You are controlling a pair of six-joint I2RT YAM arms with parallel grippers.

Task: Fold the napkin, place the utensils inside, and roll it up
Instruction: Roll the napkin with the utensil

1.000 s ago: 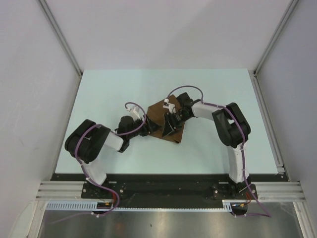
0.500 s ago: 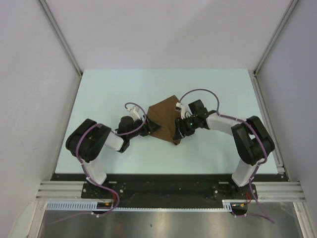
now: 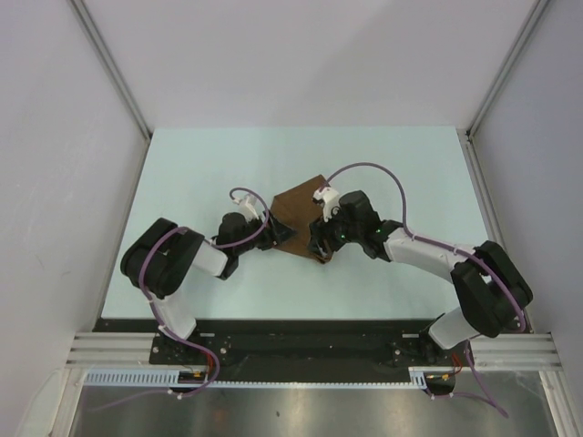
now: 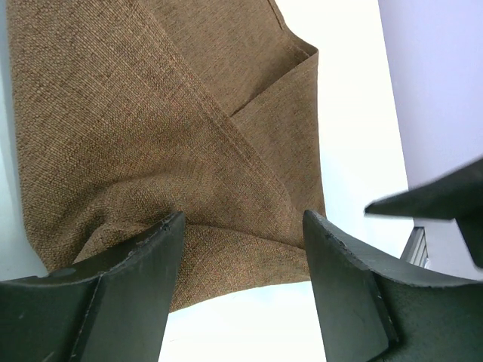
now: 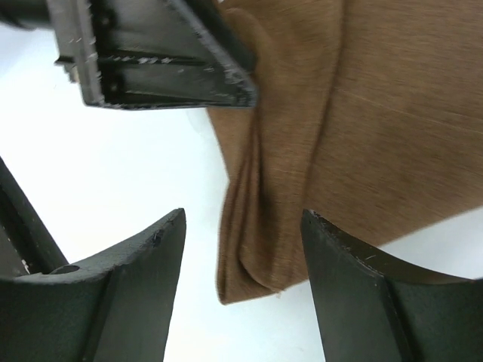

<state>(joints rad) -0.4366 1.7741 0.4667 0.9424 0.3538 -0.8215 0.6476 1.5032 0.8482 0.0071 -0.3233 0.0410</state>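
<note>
My left arm [image 3: 166, 261] is folded at the elbow, left jaws parted wide, nothing pinched. My right arm [image 3: 428, 255] is stretched low, right jaws parted too, tips just beside the left jaws.

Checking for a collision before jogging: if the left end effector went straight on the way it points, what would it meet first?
The napkin: the folded cloth lies directly ahead of the open left end effector, partly between its jaws. Whether they touch it is unclear.

Pale green table [image 3: 182, 182] enclosed by plain white walls [image 3: 301, 55].
</note>
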